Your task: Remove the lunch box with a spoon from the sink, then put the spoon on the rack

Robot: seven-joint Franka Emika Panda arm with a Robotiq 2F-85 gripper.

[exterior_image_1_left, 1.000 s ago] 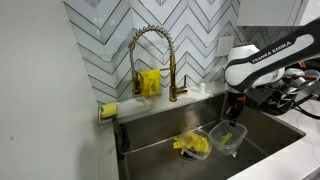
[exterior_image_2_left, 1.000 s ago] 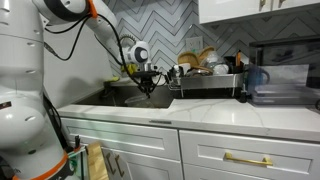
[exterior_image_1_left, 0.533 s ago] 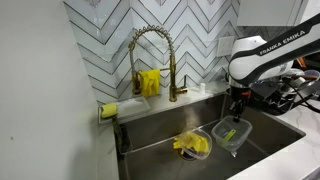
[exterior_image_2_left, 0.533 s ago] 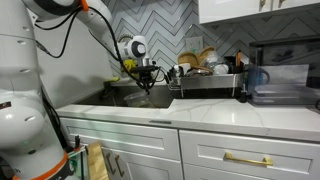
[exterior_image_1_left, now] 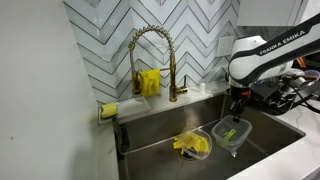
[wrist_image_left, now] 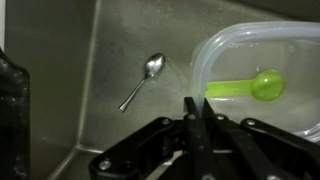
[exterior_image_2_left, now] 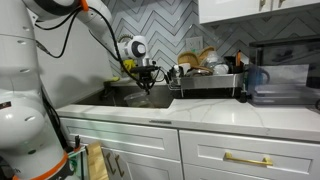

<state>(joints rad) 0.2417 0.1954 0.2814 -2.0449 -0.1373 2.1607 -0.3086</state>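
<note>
The steel sink (exterior_image_1_left: 165,125) filled most of the scene, and the Panda arm (exterior_image_1_left: 265,55) reached down into its basin, while the dish rack (exterior_image_2_left: 205,82) stood on the tabletop beside it, already crowded with crockery. Under the arm, the clear lunch box (exterior_image_1_left: 230,135) sat low in the basin, next to a yellow cloth (exterior_image_1_left: 190,145). In the wrist view the fingers (wrist_image_left: 190,115) were drawn together and appeared to be clamped on the left rim of the lunch box (wrist_image_left: 215,45). A green spoon (wrist_image_left: 252,87) lay inside the box, and a small metal spoon (wrist_image_left: 143,80) lay loose on the sink floor, well apart from it. The step in hand looked like the first one: lifting the box and its spoon out of the sink. The next move would call for a steady, level rise so that the thin rim did not slip from the pinch and the spoon did not tip out, then clearing the sink wall before setting the box down.
</note>
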